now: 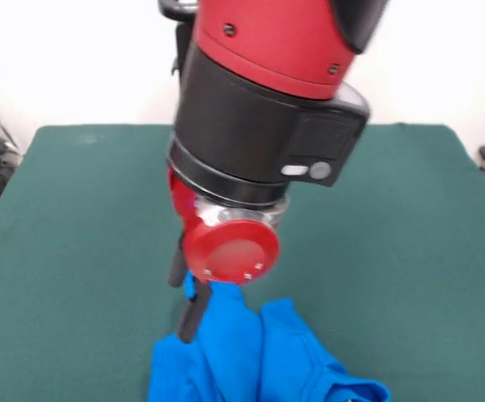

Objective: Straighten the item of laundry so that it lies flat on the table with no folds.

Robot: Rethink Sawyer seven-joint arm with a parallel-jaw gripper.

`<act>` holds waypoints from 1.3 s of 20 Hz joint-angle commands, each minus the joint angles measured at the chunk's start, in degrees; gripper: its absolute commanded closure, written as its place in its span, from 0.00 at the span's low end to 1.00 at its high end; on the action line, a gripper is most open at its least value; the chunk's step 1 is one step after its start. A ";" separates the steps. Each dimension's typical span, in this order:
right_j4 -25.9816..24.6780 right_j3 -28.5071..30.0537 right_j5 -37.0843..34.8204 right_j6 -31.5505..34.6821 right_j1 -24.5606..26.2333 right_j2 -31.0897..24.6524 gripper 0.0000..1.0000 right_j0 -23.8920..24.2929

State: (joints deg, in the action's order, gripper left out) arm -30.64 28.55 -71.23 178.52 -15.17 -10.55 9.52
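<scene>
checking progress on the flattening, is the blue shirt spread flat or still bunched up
Bunched up. The blue shirt rises in a peak toward the gripper, with deep folds down its cloth, rather than lying flat on the green table.

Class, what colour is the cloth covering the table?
Dark green table, clearest in the front view.

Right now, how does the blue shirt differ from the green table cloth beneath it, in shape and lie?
The item of laundry is bright blue and bunched into folds, rising to a peak at the gripper; the table cloth is dark green and lies flat and smooth. The shirt covers only a small patch near the front edge; the table spans nearly the whole picture. Both look like plain fabric surfaces.
</scene>
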 commanded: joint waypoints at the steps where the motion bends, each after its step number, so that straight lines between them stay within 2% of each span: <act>1: 0.14 -6.90 -14.30 -11.41 7.93 -7.12 0.00 -5.27; 5: 1.36 -10.21 -15.94 -9.38 10.57 -9.03 0.00 -6.00; 7: 0.36 -12.76 -17.79 -8.98 12.16 -9.71 0.00 -6.75; 11: -1.86 -17.22 -25.11 -9.37 14.87 -12.50 0.00 -7.34; 13: -1.87 -17.49 -26.68 -8.32 15.51 -13.27 0.00 -7.14; 19: -2.62 -16.62 -20.30 -6.77 18.12 -13.21 0.00 -6.82; 26: -2.56 -16.17 -16.56 -4.87 20.79 -13.01 0.00 -7.28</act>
State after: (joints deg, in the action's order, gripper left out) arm -31.07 9.65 -90.33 178.50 2.99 -18.07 3.94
